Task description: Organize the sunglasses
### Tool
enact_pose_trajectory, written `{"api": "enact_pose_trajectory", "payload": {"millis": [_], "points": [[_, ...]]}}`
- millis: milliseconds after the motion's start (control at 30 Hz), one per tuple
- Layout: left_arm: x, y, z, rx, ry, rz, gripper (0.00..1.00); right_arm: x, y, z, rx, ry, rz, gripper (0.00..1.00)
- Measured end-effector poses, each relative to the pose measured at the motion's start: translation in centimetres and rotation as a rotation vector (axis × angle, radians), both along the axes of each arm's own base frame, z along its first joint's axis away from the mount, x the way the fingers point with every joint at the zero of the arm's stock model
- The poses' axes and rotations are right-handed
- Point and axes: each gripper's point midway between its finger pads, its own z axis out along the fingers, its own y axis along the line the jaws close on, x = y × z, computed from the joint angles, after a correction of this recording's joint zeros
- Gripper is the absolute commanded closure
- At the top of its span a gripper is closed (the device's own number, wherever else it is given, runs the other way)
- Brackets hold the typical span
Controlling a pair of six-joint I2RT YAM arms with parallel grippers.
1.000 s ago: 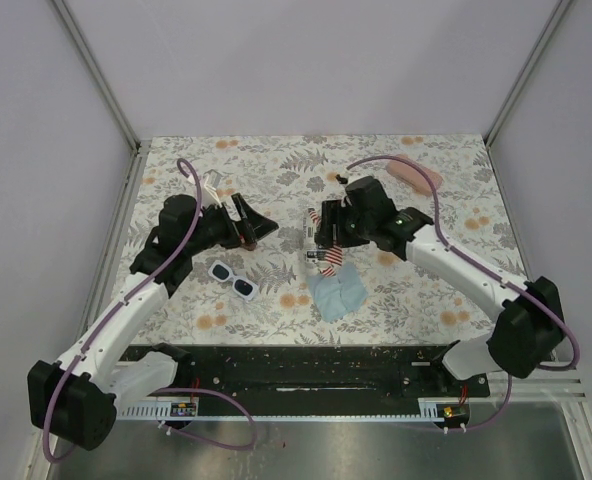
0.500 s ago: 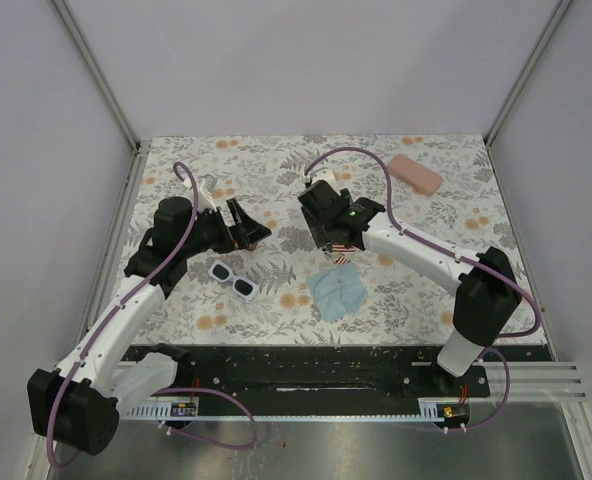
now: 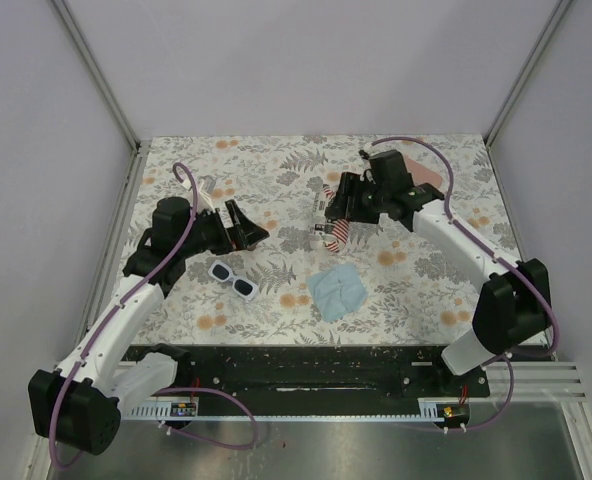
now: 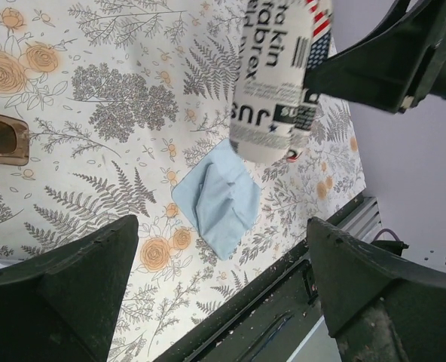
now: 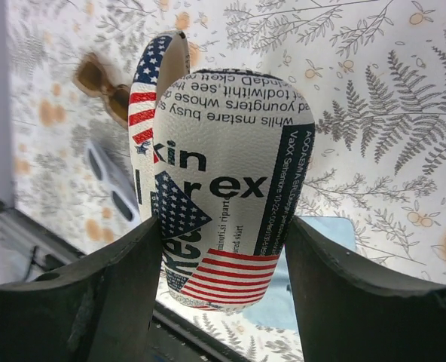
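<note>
Found right tool [image 3: 332, 218] swung toward the far right since the prior frame, clamped on the stars-and-stripes pouch [image 5: 221, 204] and held above the surface [image 3: 426, 290]. Found left tool [image 3: 244, 226] little changed, fingers spread apart, empty. Recorded white sunglasses [image 3: 233, 280] flat just nearside of left tool. Recorded brown sunglasses [image 4: 1, 138] lying at left wrist view's edge. Noted blue cloth [image 3: 337, 291] beneath pouch.

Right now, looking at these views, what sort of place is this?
Probably a robotics lab workcell, not a home. A left arm and right arm are mounted on a rail at the near edge, plain white panels wall it in, and white sunglasses lie on a floral cloth.
</note>
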Motion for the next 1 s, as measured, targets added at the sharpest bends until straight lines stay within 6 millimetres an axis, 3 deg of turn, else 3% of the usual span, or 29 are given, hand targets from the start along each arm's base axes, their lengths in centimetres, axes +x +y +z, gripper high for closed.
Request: {"api": "enact_pose_trajectory", "payload": {"millis": [67, 200, 333, 467, 667, 867, 1000], "points": [[0.0, 0.2, -0.2, 0.005, 0.005, 0.001, 0.04, 0.6, -0.9, 0.8, 0.065, 0.012, -0.026, 0.44], [0.0, 0.3, -0.2, 0.007, 0.007, 0.004, 0.04, -0.1, 0.3, 2.0, 0.092, -0.041, 0.049, 0.46], [0.0, 0.3, -0.1, 0.002, 0.002, -0.001, 0.03, -1.6, 1.3, 2.6, -0.041, -0.19, 0.155, 0.45], [0.0, 0.2, 0.1, -0.005, -0.003, -0.009, 0.03, -2.6, 3.7, 3.0, -0.217, -0.385, 0.286, 0.44], [-0.2, 0.8, 0.6, 0.014, -0.011, -0.005, 0.04, -0.9, 5.2, 1.4, -0.579, -0.649, 0.392, 0.44], [-0.8, 3.0, 2.7, 0.044, -0.083, 0.054, 0.01, 0.6, 3.0, -0.9, -0.874, -0.84, 0.424, 0.42], [-0.8, 4.8, 2.9, 0.063, -0.093, 0.114, 0.01, -0.7, 2.2, -4.0, -1.018, -0.928, 0.531, 0.43]]}}
